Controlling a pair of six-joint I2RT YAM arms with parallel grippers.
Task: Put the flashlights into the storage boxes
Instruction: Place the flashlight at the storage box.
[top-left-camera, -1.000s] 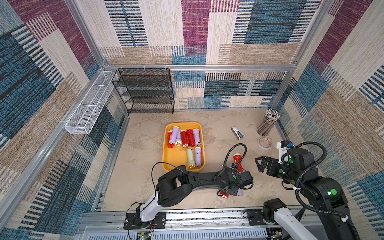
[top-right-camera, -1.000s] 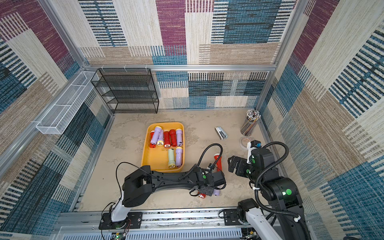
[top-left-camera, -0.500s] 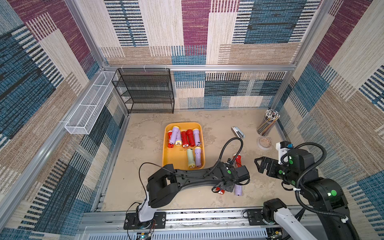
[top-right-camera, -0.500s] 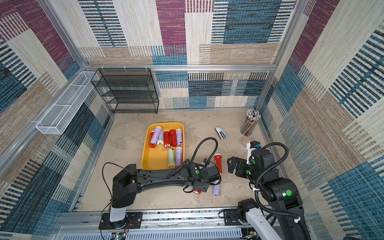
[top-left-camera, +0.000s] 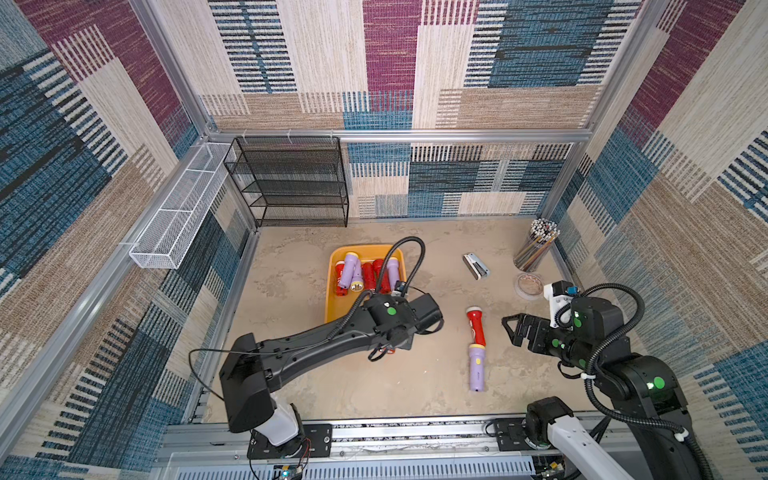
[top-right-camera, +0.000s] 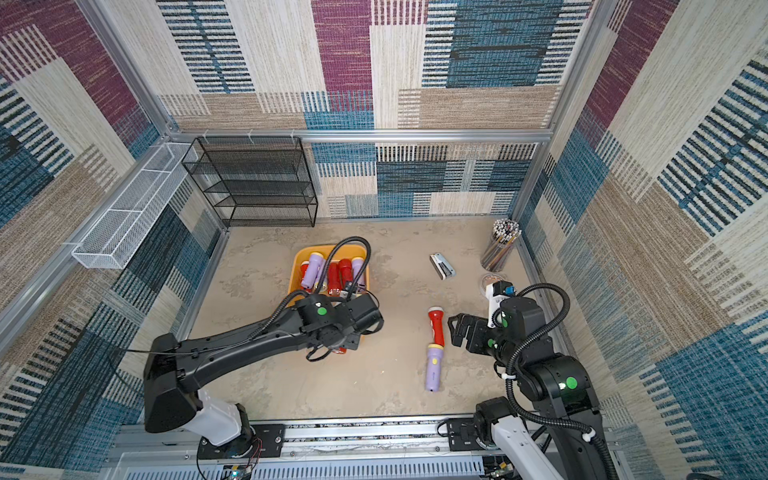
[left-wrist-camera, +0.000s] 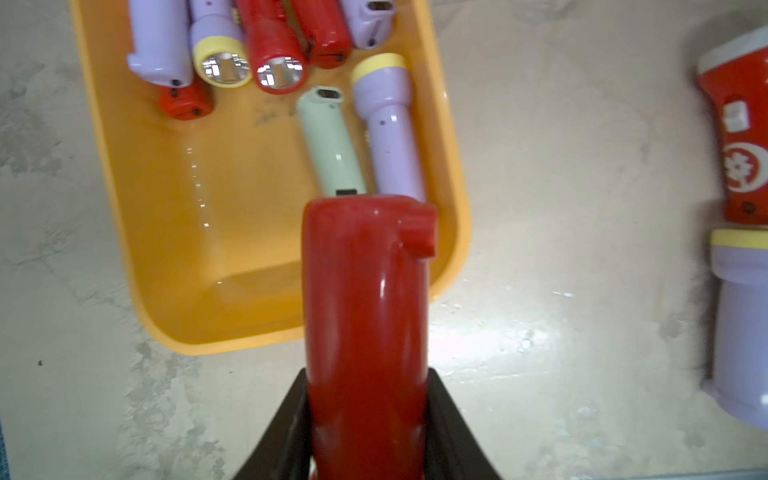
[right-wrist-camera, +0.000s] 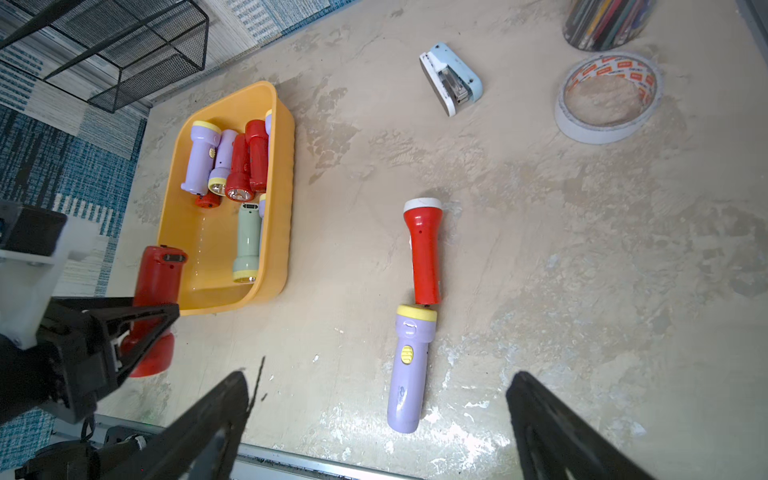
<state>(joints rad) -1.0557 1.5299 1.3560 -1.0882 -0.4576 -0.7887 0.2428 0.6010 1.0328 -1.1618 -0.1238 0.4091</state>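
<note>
In both top views the left arm (top-left-camera: 316, 345) reaches over the near end of the yellow-orange tray (top-left-camera: 337, 305); its jaws are hidden under the wrist, seemingly around something red. A white-headed red flashlight (top-left-camera: 476, 328) and a lilac flashlight (top-left-camera: 476, 370) lie end to end on the bench (top-left-camera: 291, 291), near the right jaws. Left wrist view: the left jaws pinch a plain red flashlight (left-wrist-camera: 365, 311) above the tray's near wall; a pale green flashlight (left-wrist-camera: 332, 145) lies inside. Right wrist view: the right jaws gape wide.
</note>
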